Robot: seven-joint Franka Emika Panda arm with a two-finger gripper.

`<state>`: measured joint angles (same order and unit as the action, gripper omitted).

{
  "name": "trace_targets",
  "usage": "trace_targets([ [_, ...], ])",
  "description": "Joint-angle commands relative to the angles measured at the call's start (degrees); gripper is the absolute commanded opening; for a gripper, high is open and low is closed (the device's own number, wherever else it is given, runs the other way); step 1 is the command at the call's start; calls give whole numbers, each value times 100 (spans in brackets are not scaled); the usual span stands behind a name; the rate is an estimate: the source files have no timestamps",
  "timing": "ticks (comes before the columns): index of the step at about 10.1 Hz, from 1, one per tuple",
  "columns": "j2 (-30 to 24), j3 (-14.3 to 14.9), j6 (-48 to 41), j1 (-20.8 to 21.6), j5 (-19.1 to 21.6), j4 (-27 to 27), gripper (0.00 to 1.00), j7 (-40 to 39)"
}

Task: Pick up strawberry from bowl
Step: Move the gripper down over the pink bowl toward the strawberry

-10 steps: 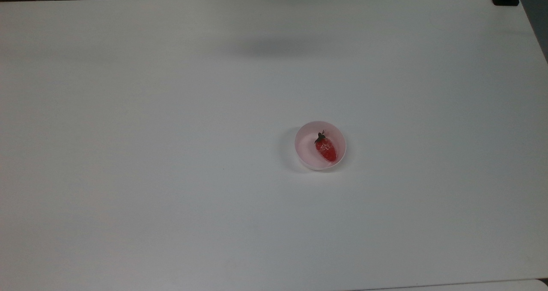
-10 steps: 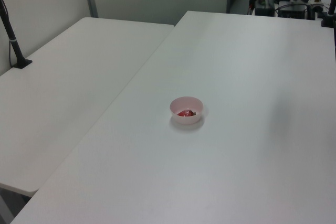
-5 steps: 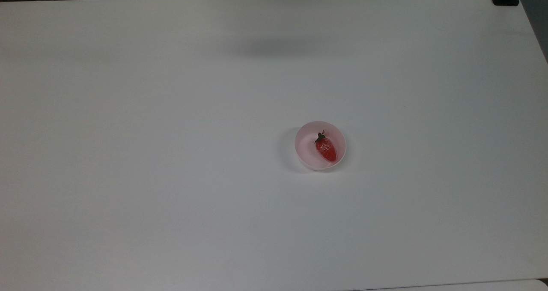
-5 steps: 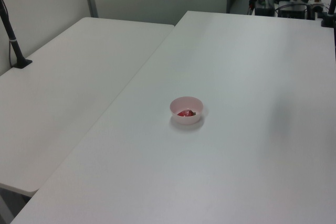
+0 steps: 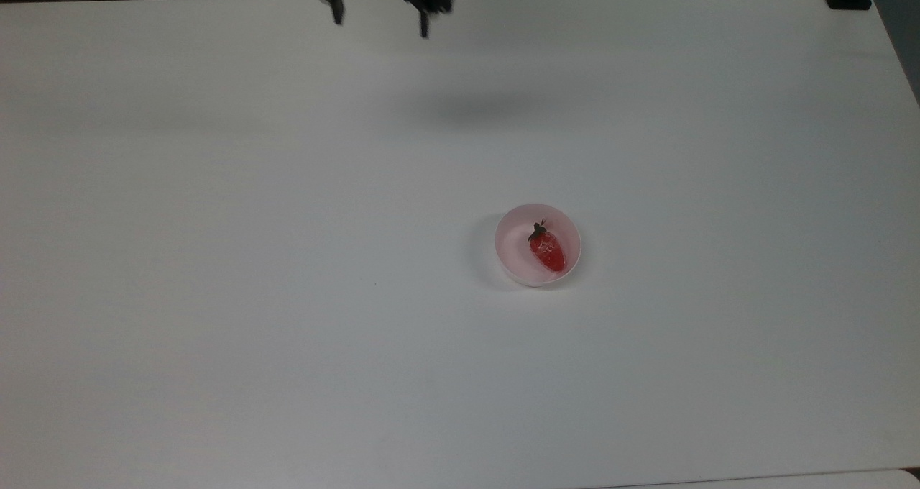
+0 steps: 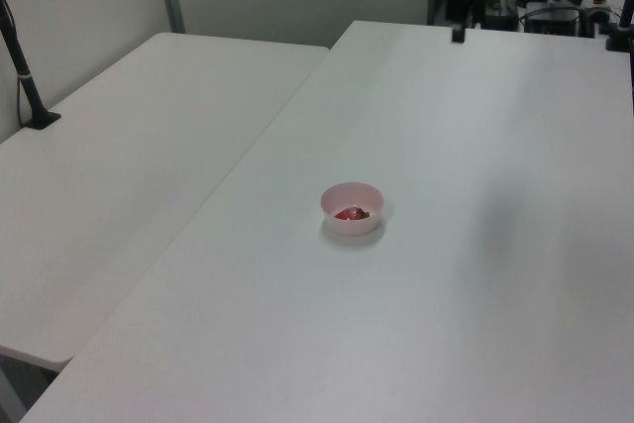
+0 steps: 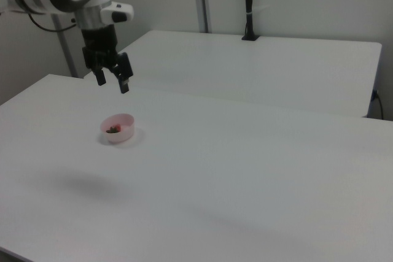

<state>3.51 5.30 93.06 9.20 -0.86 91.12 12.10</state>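
White table (image 5: 215,295) bears bowl (image 5: 514,266) holding strawberry (image 5: 548,249)

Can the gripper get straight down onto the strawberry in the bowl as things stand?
Probably yes. The strawberry lies uncovered in the open-topped bowl, with nothing else near it on the table. The gripper hangs open, high above the table, clear of the bowl.

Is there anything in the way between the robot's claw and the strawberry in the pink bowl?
Nothing visible blocks it. The gripper hangs open in the air above the white table, away from the bowl. The strawberry lies uncovered inside the bowl, open from above. Only the bowl's low wall surrounds it.
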Motion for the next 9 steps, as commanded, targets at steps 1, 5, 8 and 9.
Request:
trace_targets([
  [1, 841, -142, 998, 521, 15, 20, 100, 1912],
  [5, 2082, -143, 2105, 942, 139, -385, 98, 3650],
  [8, 2434, -247, 2673, 1040, 104, -420, 86, 4968],
  [9, 2513, -370, 3135, 988, 103, -376, 70, 4977],
])
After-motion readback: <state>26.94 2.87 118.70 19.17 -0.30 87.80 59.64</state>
